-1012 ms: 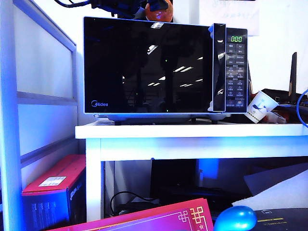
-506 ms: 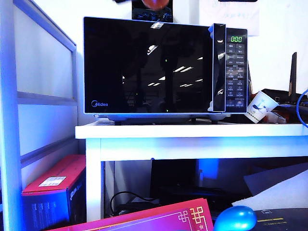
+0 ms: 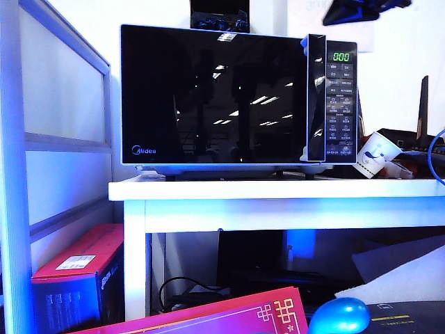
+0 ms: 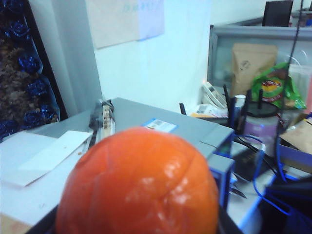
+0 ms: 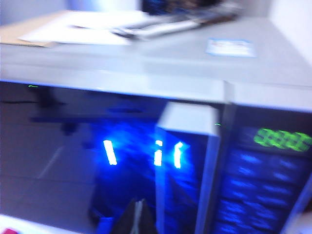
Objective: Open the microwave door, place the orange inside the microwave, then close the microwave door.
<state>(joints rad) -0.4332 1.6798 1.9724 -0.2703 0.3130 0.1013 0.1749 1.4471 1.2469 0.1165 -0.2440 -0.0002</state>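
The orange (image 4: 139, 183) fills the near field of the left wrist view, pinched in the left claw (image 4: 139, 214) above the microwave's (image 3: 236, 97) grey top; the microwave door (image 3: 212, 94) is closed; the right claw (image 5: 138, 214), tips pressed together, points at the door's handle edge beside the button panel (image 3: 341, 104); a paper cup (image 3: 375, 154) lies tilted on the white worktop (image 3: 278, 189).

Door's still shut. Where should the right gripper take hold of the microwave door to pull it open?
Judging by shape, take the silver vertical handle at the microwave door's control-panel edge, approaching from the front. The shut right gripper must open first.
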